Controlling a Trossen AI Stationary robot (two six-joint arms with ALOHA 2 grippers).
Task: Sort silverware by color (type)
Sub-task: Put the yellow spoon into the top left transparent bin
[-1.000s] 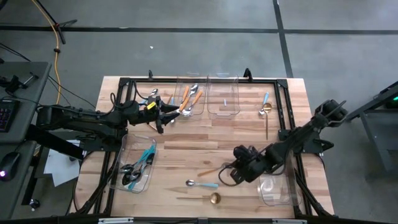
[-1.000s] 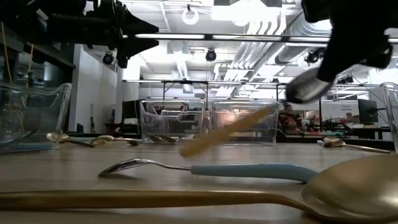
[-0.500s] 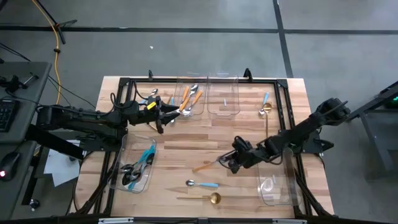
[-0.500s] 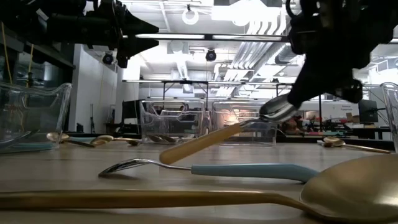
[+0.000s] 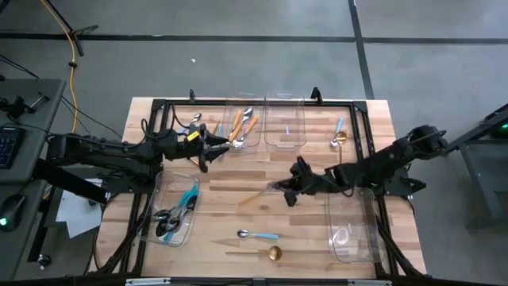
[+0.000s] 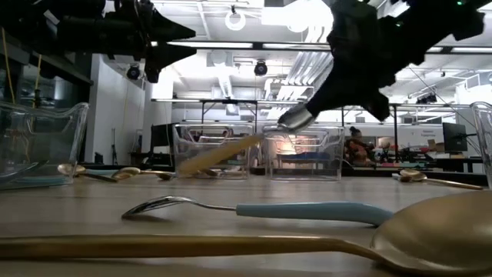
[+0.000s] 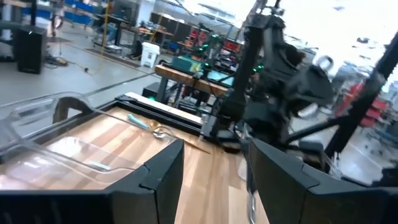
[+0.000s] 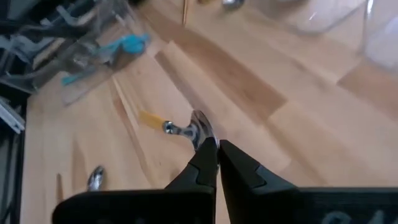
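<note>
My right gripper [image 5: 290, 189] is shut on an orange-handled spoon [image 5: 255, 197] over the middle of the table; it also shows in the low view [image 6: 223, 152] and the right wrist view [image 8: 186, 127]. My left gripper [image 5: 211, 147] hovers open at the near end of the far-left clear bin [image 5: 244, 125], which holds orange-handled silverware. In the left wrist view its fingers [image 7: 158, 177] stand apart over bare wood. A light-blue-handled spoon [image 5: 259, 235] and a gold spoon [image 5: 265, 253] lie flat near the near edge. My right gripper pinches the spoon by its silver head [image 8: 199, 129] between the two fingertips, coming slanting down from the table's right. The orange handle [image 6: 211, 157] points toward the table's left and slants downward. The spoon appears lifted clear of the wood.
A near-left bin [image 5: 176, 213] holds blue-handled dark utensils. A second far bin [image 5: 286, 124] stands beside the first, and a clear bin [image 5: 353, 232] sits near right. A light-blue spoon and a gold one [image 5: 339, 140] lie far right. A black frame [image 5: 367, 135] borders the table.
My right gripper has moved toward the far edge and toward the table's left, staying shut on the orange-handled spoon. The spoon has travelled with it, away from the two spoons lying near the near edge, handle still trailing low.
</note>
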